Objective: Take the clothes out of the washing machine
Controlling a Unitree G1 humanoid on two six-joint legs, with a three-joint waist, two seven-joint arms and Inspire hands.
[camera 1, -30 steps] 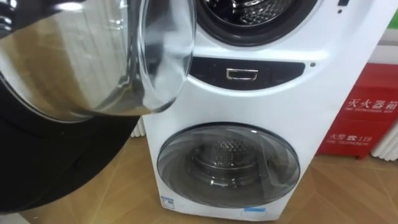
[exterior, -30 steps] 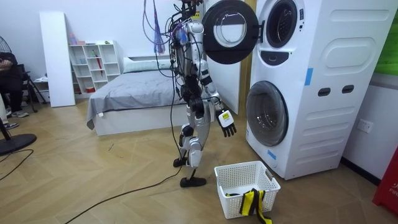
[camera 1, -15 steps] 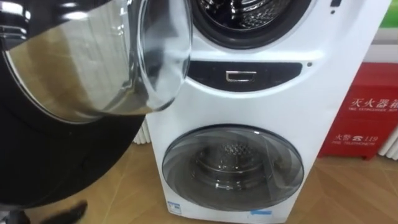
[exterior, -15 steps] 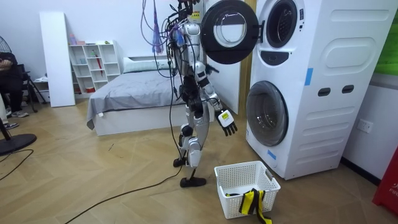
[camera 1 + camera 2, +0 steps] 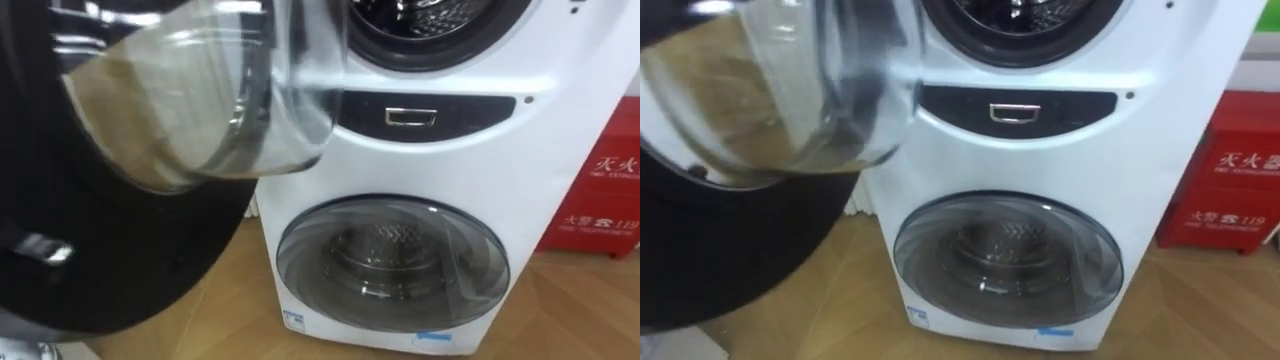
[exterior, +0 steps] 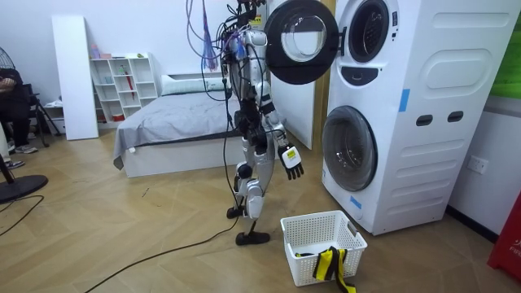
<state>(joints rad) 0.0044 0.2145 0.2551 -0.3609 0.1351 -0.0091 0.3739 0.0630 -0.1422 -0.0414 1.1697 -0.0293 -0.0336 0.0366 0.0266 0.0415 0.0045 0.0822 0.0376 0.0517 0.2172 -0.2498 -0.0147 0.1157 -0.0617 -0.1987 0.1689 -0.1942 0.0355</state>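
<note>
so the right hand's fingers (image 6: 295, 171) are dark, loosely spread and pointing down, holding nothing as far as we can see. the right hand (image 6: 291, 159) itself hangs out in front of the robot below the waist, forearm angled down toward the washer (image 6: 423, 122) but apart from it

robot's standing upright on the wood floor (image 5: 220, 322), facing the stacked washer, right by the open top door (image 5: 170, 130). in the eye views that door swings out on the left, a clear glass bowl in a black ring, and it covers most of that side. past it we get the lower edge of the top drum (image 5: 430, 15), just a dark seal and a bit of shiny metal, so we can't tell if any clothes are in there. under that is a dark panel (image 5: 470, 105) with a small silver handle (image 5: 410, 116), then the bottom door (image 5: 392, 262), shut, with metal showing through its glass. a red box (image 5: 605, 195) sits just right of the washer

the one bit of clothing we can make out is a yellow and black cloth (image 6: 329, 264) in the white basket (image 6: 305, 256), draped over its near rim. basket's on the floor in front of the bottom door, near the robot's feet. over on the room view's left there's a bed (image 6: 175, 122), a white shelf (image 6: 122, 85) and a person (image 6: 10, 98) sitting at the edge
</note>
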